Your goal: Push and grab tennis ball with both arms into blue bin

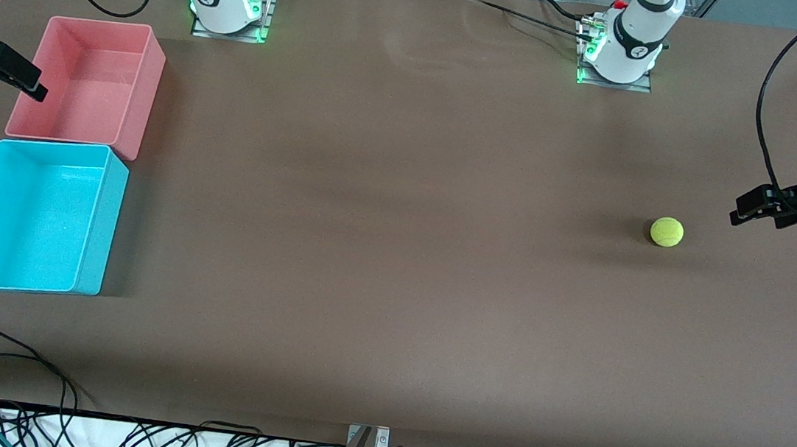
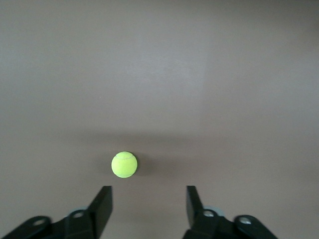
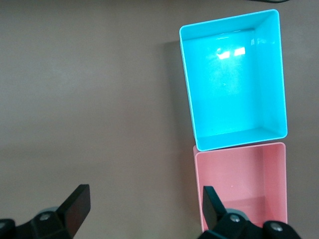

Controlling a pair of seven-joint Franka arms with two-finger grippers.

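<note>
Yellow-green and fuzzy, the ball (image 1: 666, 232) sits alone on the brown table (image 1: 395, 253) toward the left arm's end, well apart from the blue bin (image 1: 36, 215), which stands at the right arm's end, touching the pink bin (image 1: 88, 80) and nearer the front camera than it.

The left pincer (image 1: 744, 208) hangs high above the table near the ball; in its wrist view the fingers (image 2: 102, 201) are spread with nothing between them, and the ball (image 2: 124, 164) lies a little ahead of them, nearer one finger than the other. The right pincer (image 1: 31, 89) waits over the table beside the pink bin, also spread and empty.

The step in hand looks like the push toward the bins. To do it well, I would centre the ball between the fingers first, or narrow them, so it cannot slip through the gap. Contact should come low and square on the ball's middle, since a glancing touch would send it rolling aside. A slow, steady sweep along the table seems wise, as a round ball will run ahead of any sharp shove.
</note>
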